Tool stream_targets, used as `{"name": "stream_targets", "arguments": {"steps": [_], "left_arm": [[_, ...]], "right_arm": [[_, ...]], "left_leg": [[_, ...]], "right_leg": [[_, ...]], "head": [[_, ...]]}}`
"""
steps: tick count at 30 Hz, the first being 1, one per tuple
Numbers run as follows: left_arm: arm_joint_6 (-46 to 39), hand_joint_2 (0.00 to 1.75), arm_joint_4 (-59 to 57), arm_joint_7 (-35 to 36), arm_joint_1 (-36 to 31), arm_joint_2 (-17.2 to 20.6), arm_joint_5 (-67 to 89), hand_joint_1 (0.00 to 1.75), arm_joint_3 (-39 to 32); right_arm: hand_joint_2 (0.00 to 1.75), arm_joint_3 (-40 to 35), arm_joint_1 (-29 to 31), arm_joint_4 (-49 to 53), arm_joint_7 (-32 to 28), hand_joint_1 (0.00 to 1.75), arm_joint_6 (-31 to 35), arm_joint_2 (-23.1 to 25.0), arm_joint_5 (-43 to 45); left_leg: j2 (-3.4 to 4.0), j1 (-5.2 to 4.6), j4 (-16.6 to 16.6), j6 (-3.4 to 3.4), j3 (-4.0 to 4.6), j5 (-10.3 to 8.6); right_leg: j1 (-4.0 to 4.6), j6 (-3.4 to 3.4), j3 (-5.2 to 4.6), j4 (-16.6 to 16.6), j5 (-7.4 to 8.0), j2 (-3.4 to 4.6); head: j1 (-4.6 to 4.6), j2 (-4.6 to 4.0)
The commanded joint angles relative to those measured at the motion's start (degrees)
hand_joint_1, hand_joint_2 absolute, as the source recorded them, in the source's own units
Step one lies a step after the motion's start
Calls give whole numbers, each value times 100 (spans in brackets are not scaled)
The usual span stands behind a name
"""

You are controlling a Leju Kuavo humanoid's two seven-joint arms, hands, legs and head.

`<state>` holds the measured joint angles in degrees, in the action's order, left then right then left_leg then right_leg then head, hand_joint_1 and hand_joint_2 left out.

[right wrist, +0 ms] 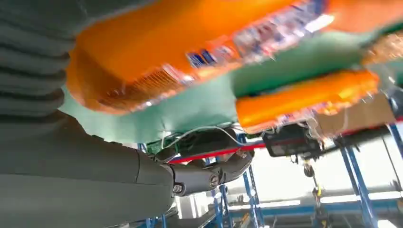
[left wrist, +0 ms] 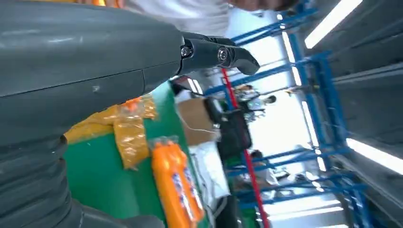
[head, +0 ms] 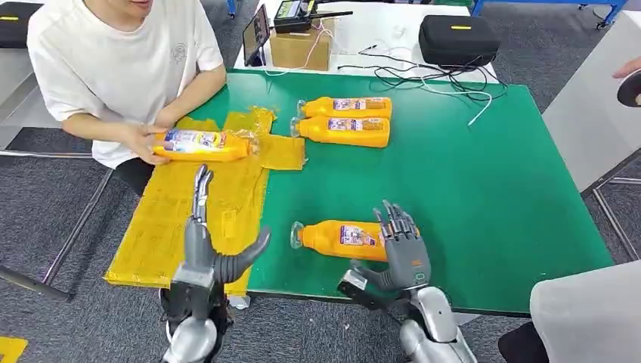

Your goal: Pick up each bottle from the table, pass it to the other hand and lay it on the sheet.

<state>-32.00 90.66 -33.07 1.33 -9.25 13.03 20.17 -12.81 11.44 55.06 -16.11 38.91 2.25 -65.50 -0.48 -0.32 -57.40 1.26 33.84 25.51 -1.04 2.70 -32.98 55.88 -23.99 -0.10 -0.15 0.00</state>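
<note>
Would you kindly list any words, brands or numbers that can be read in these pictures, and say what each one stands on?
None can be read.
Near bottle, by the right hand: label print too small and blurred.
Two far bottles: labels blurred.
Bottle on the yellow sheet, held by a person's hand: label blurred.
Person's shirt: small round emblem, illegible.

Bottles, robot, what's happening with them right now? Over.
Left hand open above the yellow sheet. Right hand open at the near bottle, no grip visible. Two bottles wait behind. A person's hands hold one bottle on the sheet.
</note>
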Motion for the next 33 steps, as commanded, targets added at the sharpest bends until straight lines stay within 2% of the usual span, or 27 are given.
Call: {"name": "stream_targets", "arguments": {"steps": [1, 6, 11, 13, 15, 16, 17, 18, 24, 27, 31, 33], "left_arm": [[-80, 175, 496, 180, 298, 341, 392, 0, 375], [-142, 175, 309, 451, 347, 236, 531, 0, 202], [-80, 175, 279, 623, 356, 175, 729, 0, 126], [293, 175, 304, 795, 369, 200, 470, 0, 157], [621, 175, 288, 905, 373, 225, 254, 0, 169], [877, 175, 264, 957, 374, 223, 37, 0, 184], [1167, 175, 235, 1048, 366, 247, -228, 0, 172], [1418, 175, 174, 1099, 361, 260, -364, 0, 180], [1697, 175, 77, 1156, 338, 220, -617, 0, 150], [2419, 175, 3, 1334, 306, 228, -1135, 0, 176], [2788, 175, 97, 1333, 479, 278, -1267, 0, 248], [2583, 175, 71, 1352, 496, 193, -1203, 0, 190]], "right_arm": [[175, -249, 364, -730, 459, 0, -323, -313, -68], [175, -370, 304, -613, 960, 0, -473, -287, -273], [175, -565, 712, -1022, 1627, 0, -1597, -322, -348], [175, -745, 931, -1196, 1954, 0, -1834, -363, -583], [175, -820, 1119, -1263, 1996, 0, -2038, -373, -607], [175, -819, 1156, -1276, 1998, 65, -2099, -375, -568], [175, -850, 1217, -1307, 1991, 173, -2160, -389, -554], [175, -896, 1295, -1359, 1976, 175, -2235, -407, -517], [175, -957, 1407, -1427, 1960, 175, -2339, -399, -469], [175, -1167, 1717, -1764, 2280, 175, -2900, -363, -454], [175, -1284, 1744, -1780, 2061, 175, -2909, -359, -295], [175, -1061, 1425, -1457, 1470, 175, -2753, -389, 315]], "left_leg": [[7, 6, 3, -10, -14, 5], [16, 9, 6, -9, -21, 8], [13, 6, 2, -6, -10, 3], [26, 5, 4, -7, -17, 4], [30, 5, 5, -6, -23, 1], [34, 7, 3, -8, -29, 1], [30, 5, 5, -6, -32, 0], [30, 4, 4, -5, -36, -1], [24, 8, 7, -7, -37, -8], [27, 2, 5, -2, -35, -7], [29, 8, 7, -7, -43, -6], [21, 6, 8, -4, -42, -7]], "right_leg": [[7, -11, 11, -2, -3, 5], [10, -10, 18, -5, -3, 13], [6, -6, 7, 0, 0, 10], [5, -9, 10, 0, 2, 20], [5, -7, 12, -4, 3, 14], [7, -10, 18, -4, 4, 15], [5, -8, 19, -4, 3, 10], [4, -7, 21, -4, 3, 8], [8, -8, 27, -9, 11, 4], [3, -1, 23, -2, 11, 8], [8, -6, 32, -7, 10, 8], [6, -2, 33, -8, 9, 0]], "head": [[0, 0], [0, 0], [2, 0], [0, 2], [0, 0], [0, 0], [0, 0], [0, 2], [0, 0], [0, 0], [0, 2], [2, 0]]}}
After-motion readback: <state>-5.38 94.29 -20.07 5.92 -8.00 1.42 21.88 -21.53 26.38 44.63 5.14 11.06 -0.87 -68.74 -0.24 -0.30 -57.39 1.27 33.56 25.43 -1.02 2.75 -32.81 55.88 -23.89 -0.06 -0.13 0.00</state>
